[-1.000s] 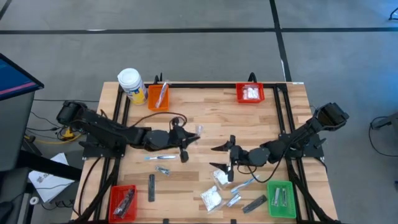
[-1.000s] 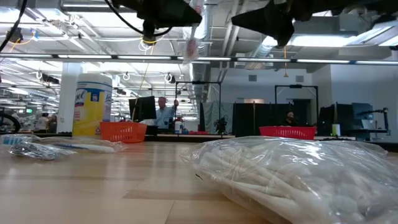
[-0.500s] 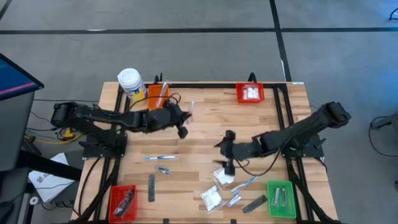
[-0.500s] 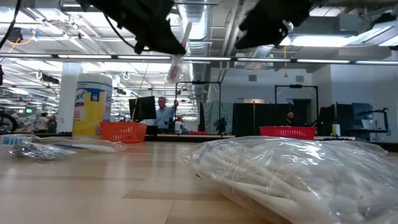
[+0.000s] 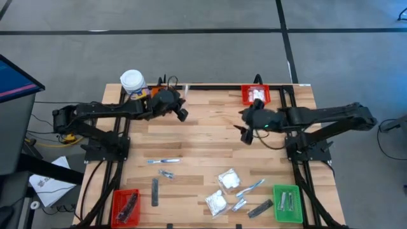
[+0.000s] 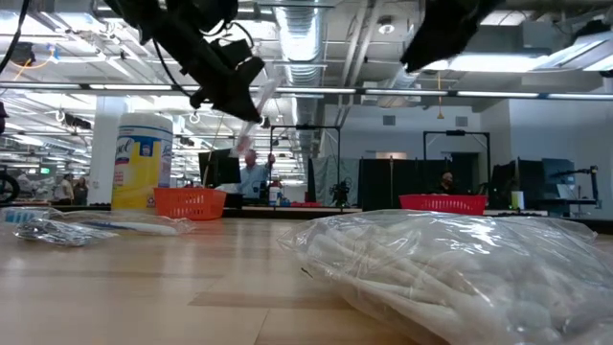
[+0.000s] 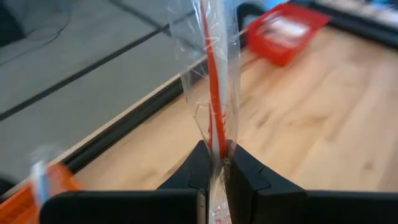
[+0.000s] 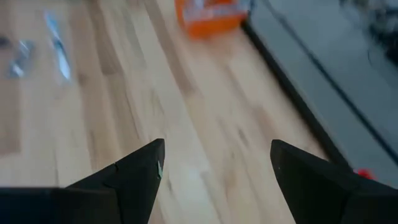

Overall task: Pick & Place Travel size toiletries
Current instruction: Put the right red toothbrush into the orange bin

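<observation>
Both arms have swung up toward the top of the frame since a second ago.

At the upper left, the left end effector (image 5: 180, 109) hangs by the orange bin (image 5: 154, 95) and the yellow jar (image 5: 133, 83), squeezed tight on a wrapped toothbrush (image 7: 214, 81) with a red handle. Lower left on the desk (image 5: 210, 133) lie another toothbrush (image 5: 163, 161), a silvery sachet (image 5: 167, 173) and a dark grey bar (image 5: 154, 191), near a red bin (image 5: 126, 206). In the lower middle sit two white puffy packets (image 5: 229, 179). At the upper right, the right end effector (image 5: 245, 126) hangs wide open and empty, just below the other red bin (image 5: 255, 95). A green bin (image 5: 287, 202) sits lower right.
</observation>
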Controlling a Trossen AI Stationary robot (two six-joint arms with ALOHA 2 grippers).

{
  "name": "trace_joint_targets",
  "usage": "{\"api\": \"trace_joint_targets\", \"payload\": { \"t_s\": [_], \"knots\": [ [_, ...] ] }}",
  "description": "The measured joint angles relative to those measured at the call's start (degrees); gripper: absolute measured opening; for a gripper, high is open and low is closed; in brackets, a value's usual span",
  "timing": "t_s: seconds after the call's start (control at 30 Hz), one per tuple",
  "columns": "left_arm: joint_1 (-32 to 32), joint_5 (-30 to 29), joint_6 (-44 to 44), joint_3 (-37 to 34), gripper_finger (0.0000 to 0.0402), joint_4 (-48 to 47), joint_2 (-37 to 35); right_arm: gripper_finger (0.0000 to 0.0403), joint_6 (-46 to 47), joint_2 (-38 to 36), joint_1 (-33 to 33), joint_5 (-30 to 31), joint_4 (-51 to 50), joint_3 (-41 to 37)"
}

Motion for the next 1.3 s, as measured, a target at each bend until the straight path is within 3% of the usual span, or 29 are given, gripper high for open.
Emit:
{"api": "trace_joint_targets", "payload": {
  "t_s": [0.07, 0.27, 0.53, 0.77, 1.3],
  "knots": [
    [2.12, 0.00, -0.68, 1.42, 0.0014, -3.62, 0.00, 0.0286, -3.87, -2.80, -0.11, -1.96, 5.02, -1.09],
    [6.77, -0.06, -0.70, 6.13, 0.0014, -13.29, 0.02, 0.0286, -12.14, -9.43, 0.04, -16.98, 14.96, -4.78],
    [10.89, 0.29, 1.68, 10.18, 0.0014, -21.69, 0.14, 0.0286, -11.58, -13.39, -4.64, -18.40, 23.81, -11.44],
    [13.25, 3.02, 4.00, 10.31, 0.0014, -26.62, 2.57, 0.0286, -9.30, -13.54, -11.07, -28.75, 23.79, -11.88],
    [16.92, 0.90, 4.12, 10.30, 0.0014, -25.18, 14.76, 0.0286, -10.88, -13.37, -13.60, -29.89, 22.11, -11.88]
  ]
}}
